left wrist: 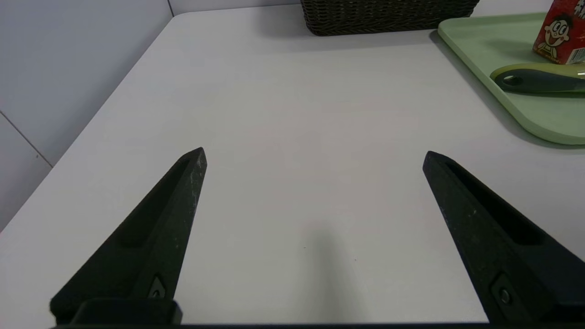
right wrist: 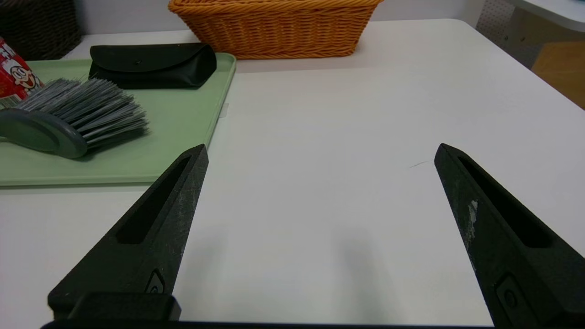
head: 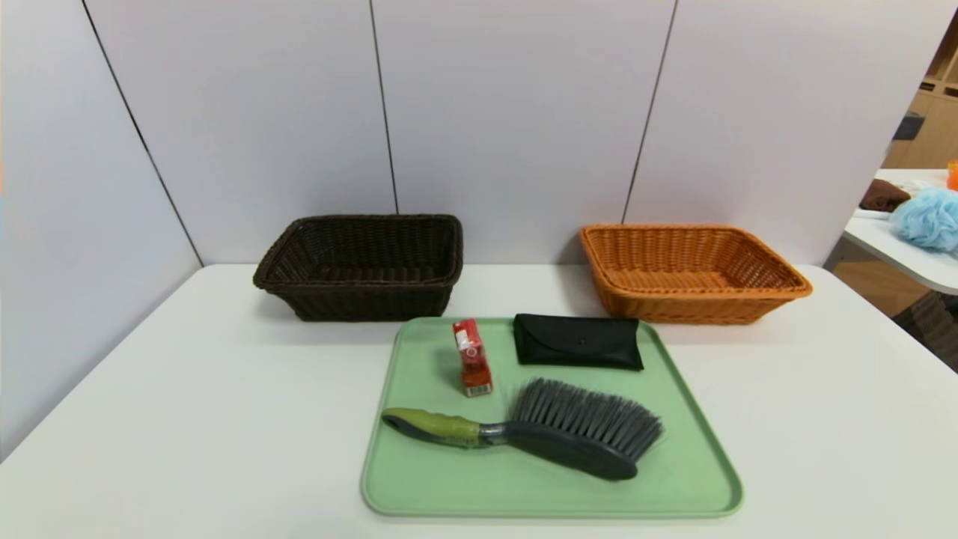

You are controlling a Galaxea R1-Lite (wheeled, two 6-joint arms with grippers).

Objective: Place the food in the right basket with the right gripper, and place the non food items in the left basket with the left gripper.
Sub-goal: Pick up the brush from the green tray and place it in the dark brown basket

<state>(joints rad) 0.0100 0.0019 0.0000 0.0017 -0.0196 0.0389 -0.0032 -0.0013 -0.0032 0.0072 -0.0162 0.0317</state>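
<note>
Nothing sorted yet: carton (head: 471,367), pouch (head: 577,341) and brush (head: 539,430) all lie on the tray (head: 419,479). My left gripper (left wrist: 314,157) and right gripper (right wrist: 320,153) hang beside it, jaws apart. Next, I judge, my right must reach the carton.

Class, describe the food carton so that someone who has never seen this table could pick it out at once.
Find the pale green tray at the middle of the white table, in front of the two wicker baskets. The small red carton stands in its far half, beside the black pouch and behind the brush. It alone is red and upright.
</note>
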